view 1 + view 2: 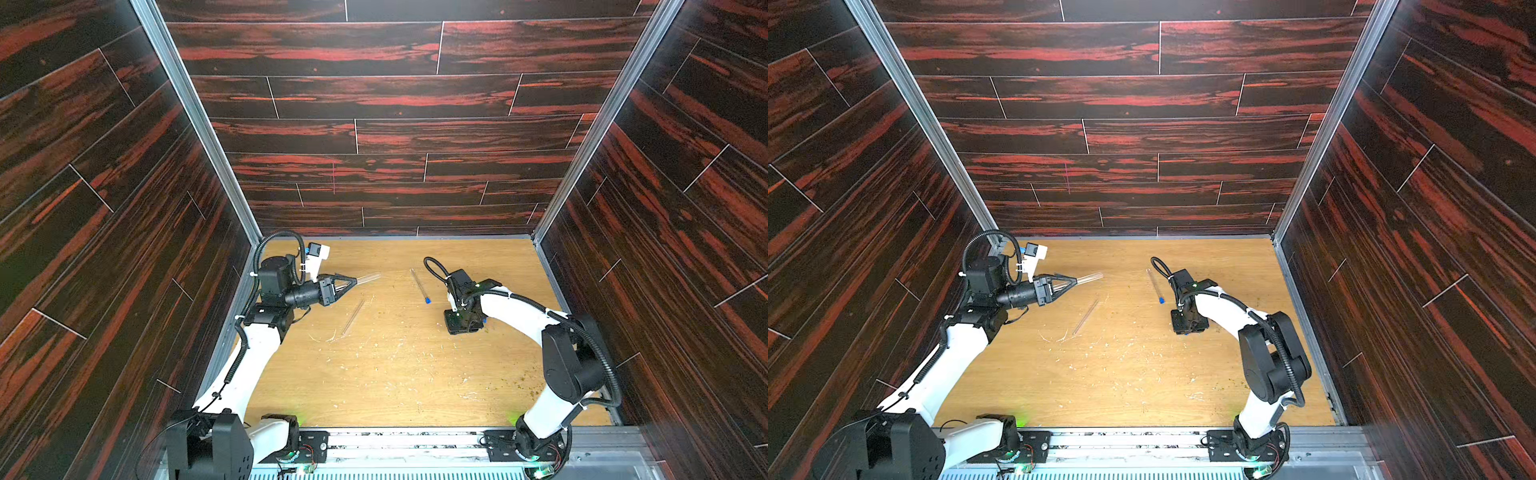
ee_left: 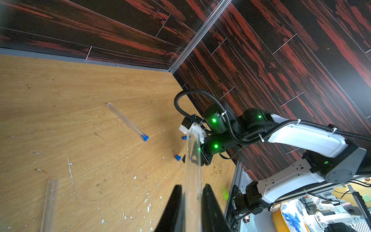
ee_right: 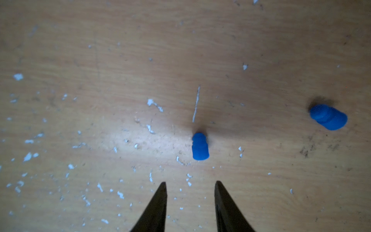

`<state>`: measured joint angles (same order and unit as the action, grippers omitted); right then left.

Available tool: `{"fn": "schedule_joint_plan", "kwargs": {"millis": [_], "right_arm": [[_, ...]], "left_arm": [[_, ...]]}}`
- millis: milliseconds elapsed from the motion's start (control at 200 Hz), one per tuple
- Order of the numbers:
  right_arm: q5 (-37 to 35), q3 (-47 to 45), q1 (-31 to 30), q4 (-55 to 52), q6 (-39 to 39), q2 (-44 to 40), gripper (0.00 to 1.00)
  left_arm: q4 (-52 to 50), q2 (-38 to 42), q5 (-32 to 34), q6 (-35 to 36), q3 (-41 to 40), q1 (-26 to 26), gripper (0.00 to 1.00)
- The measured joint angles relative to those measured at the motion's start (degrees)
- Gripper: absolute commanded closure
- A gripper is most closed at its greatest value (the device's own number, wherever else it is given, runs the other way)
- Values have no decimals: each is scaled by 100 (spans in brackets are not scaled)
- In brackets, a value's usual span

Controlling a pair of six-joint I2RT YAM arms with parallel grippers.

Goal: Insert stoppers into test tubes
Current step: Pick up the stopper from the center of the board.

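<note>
My left pincer (image 2: 191,190) is clamped tight on a clear test tube (image 2: 193,160) that sticks out past the tips. My right pincer (image 3: 190,183) hangs over the table (image 1: 395,374), jaws apart and empty. A loose blue stopper (image 3: 200,146) lies just ahead of it, and a second stopper (image 3: 328,117) lies off to one side. A stoppered tube (image 1: 417,284) and a bare tube (image 1: 353,318) also lie on the table.

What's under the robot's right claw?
One blue stopper lies on the table below the open right gripper, a second stopper nearby. Whatever sits beneath its body is hidden.
</note>
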<state>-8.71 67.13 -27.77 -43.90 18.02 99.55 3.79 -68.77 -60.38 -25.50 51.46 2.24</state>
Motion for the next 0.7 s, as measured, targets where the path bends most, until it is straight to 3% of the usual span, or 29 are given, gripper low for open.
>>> {"fn": "schedule_joint_plan", "kwargs": {"millis": [701], "right_arm": [[-46,-7,330,369,-243,485,67]], "left_arm": [[-55,-17,2,0,0,0,82]]}}
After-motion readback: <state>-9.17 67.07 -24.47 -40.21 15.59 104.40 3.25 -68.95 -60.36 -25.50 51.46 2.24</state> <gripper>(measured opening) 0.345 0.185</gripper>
